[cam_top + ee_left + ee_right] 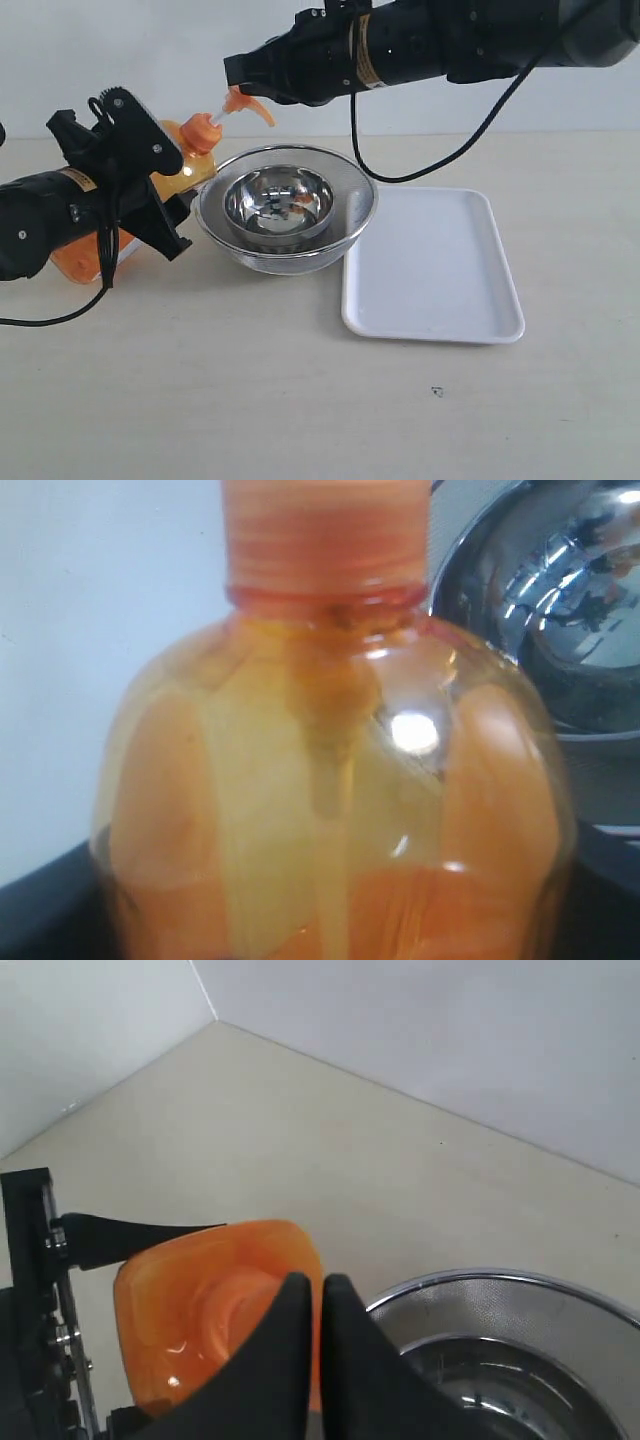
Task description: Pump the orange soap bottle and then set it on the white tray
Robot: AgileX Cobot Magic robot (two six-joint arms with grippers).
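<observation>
bottle: the orange soap bottle [188,165] is left of the strainer [360,190], tilted toward it and not on the white tray [440,300]; you can't tell if its base touches the desk [250,400]
left fingers: your left gripper [150,180] is clamped round the bottle body, one finger on either side
right fingers: your right gripper [235,75] is closed on nothing, tips just above the pump head [247,103]; contact can't be made out
pump: judged not finished; the white stem shows, so the head is up
place: not started; the tray is bare and well apart from the bottle
remaining: press the head; carry the bottle to the tray; release
obstacle: the strainer, with the steel bowl [278,200] inside, stands between bottle and tray, right beside the tray; you'd likely lift over it or go round
also: the right arm and its cable [400,172] hang over the strainer, across the likely path
</observation>
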